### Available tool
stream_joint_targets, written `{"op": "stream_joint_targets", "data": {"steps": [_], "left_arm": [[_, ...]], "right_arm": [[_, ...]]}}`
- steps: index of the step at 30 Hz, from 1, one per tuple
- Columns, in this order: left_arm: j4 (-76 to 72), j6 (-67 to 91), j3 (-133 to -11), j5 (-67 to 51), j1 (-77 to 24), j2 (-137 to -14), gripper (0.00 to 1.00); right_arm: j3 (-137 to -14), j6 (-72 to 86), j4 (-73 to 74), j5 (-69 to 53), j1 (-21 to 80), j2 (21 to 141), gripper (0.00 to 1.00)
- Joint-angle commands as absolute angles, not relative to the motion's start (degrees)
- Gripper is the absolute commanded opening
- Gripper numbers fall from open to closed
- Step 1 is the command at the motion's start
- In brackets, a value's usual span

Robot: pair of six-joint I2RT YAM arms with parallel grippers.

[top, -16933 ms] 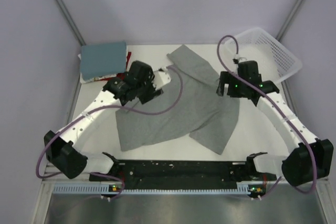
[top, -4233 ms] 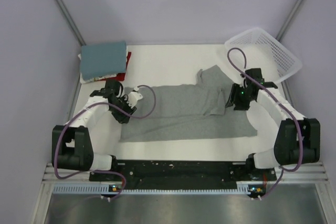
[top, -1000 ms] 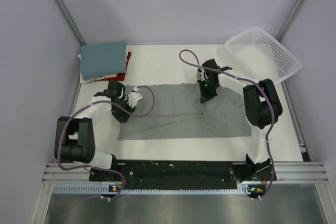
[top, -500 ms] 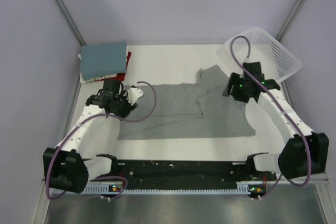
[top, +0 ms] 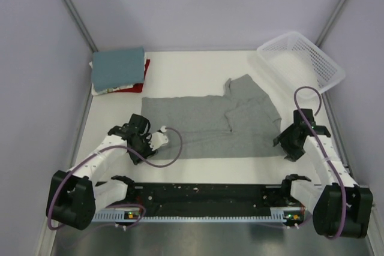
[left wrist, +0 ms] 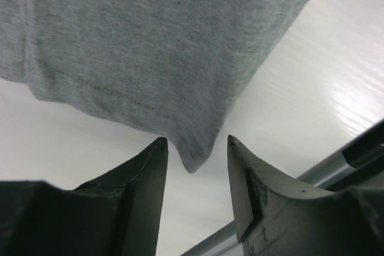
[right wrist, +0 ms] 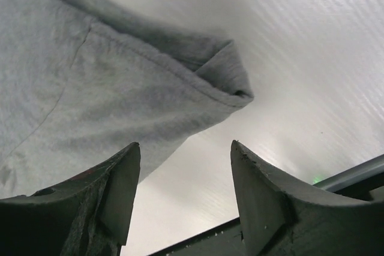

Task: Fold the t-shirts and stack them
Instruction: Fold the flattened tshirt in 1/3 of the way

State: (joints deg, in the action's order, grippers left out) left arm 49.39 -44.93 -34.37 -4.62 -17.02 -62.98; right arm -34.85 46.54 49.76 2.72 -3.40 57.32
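Note:
The heather-grey t-shirt (top: 210, 124) lies spread flat in the middle of the white table, one sleeve folded over at its upper right. A folded stack with the teal-blue shirt (top: 117, 67) on top, whitish and red (top: 144, 70) beneath, sits at the back left. My left gripper (top: 146, 141) is open at the shirt's near left corner; in the left wrist view that corner (left wrist: 192, 154) lies between my fingers (left wrist: 195, 145). My right gripper (top: 287, 142) is open at the near right corner; the hem corner (right wrist: 231, 79) shows just beyond my fingers (right wrist: 183, 148).
A white plastic lattice basket (top: 303, 61) stands at the back right corner. The metal rail with the arm bases (top: 204, 196) runs along the near edge. Purple cables loop off both arms. Frame posts rise at both back corners.
Both grippers have drawn back from the shirt's far side to its near corners. The right arm came down from near the basket, the left from near the far left corner. The shirt lies as before.

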Motion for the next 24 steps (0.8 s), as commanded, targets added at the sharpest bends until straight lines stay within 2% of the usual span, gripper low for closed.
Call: {"op": "stream_joint_targets", "data": {"steps": [1, 4, 6, 8, 10, 11, 21, 24], "left_arm": [[41.0, -44.8, -30.9, -0.5, -17.5, -62.8, 0.49], [38.9, -43.9, -29.1, -0.8, -17.5, -63.4, 0.45], [38.1, -43.3, -28.0, -1.6, -17.6, -63.1, 0.38], [37.8, -42.9, -27.2, -2.6, -17.6, -62.5, 0.28], [38.0, -41.9, -26.5, -3.3, -17.6, -61.4, 0.07], [38.0, -41.7, -26.3, -3.4, -17.6, -60.7, 0.0], [46.6, -43.7, -28.9, -2.5, -17.6, -55.4, 0.0], [52.1, -45.1, -30.7, -5.9, -17.6, -54.4, 0.0]], "right_arm": [[-33.9, 49.6, 46.2, 6.3, -5.9, 57.6, 0.6], [-33.4, 49.0, 43.5, 6.9, -5.9, 61.1, 0.56], [-32.4, 49.0, 41.8, 6.6, -6.0, 63.1, 0.46], [-31.4, 48.9, 40.9, 5.7, -6.2, 64.5, 0.26], [-30.7, 48.2, 40.8, 4.8, -7.3, 65.0, 0.03], [-30.4, 47.7, 40.8, 3.9, -8.3, 64.8, 0.0], [-28.2, 47.6, 46.8, -3.5, -18.1, 53.4, 0.0], [-27.8, 47.5, 48.9, -4.1, -19.7, 50.1, 0.0]]}}
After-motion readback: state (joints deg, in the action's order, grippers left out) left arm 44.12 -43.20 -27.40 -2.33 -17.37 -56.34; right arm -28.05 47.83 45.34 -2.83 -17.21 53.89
